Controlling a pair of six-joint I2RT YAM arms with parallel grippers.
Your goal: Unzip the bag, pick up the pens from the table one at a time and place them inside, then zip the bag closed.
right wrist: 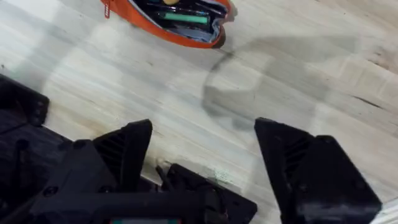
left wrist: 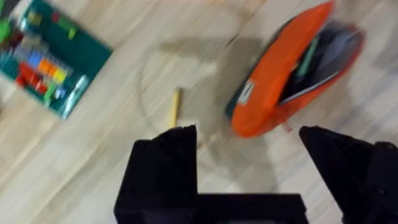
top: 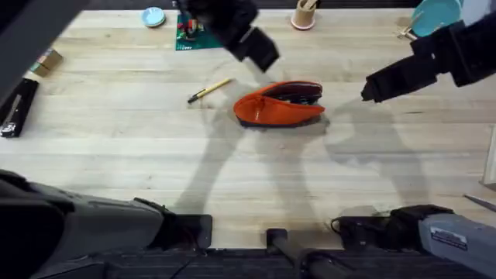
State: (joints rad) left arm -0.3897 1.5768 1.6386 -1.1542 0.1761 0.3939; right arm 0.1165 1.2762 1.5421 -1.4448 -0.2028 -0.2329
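Note:
The orange bag (top: pixel 277 105) lies unzipped in the middle of the table (top: pixel 232 170), its mouth gaping; dark and green items show inside the bag (right wrist: pixel 180 18) (left wrist: pixel 292 74). A yellowish pen with a dark tip (top: pixel 208 91) lies on the wood left of it, also seen as the pen (left wrist: pixel 176 107). My left gripper (top: pixel 260 46) hangs high above the table, behind the bag and right of the pen, open and empty (left wrist: pixel 249 149). To the bag's right, my right gripper (top: pixel 370 91) hovers open with nothing between its fingers (right wrist: pixel 202 149).
A green building-block board (top: pixel 190 35) and a blue disc (top: pixel 153 16) lie at the back left. A tan cup with sticks (top: pixel 304 15) and a blue bowl (top: pixel 435 15) stand at the back. Dark objects (top: pixel 17 105) sit at the left edge.

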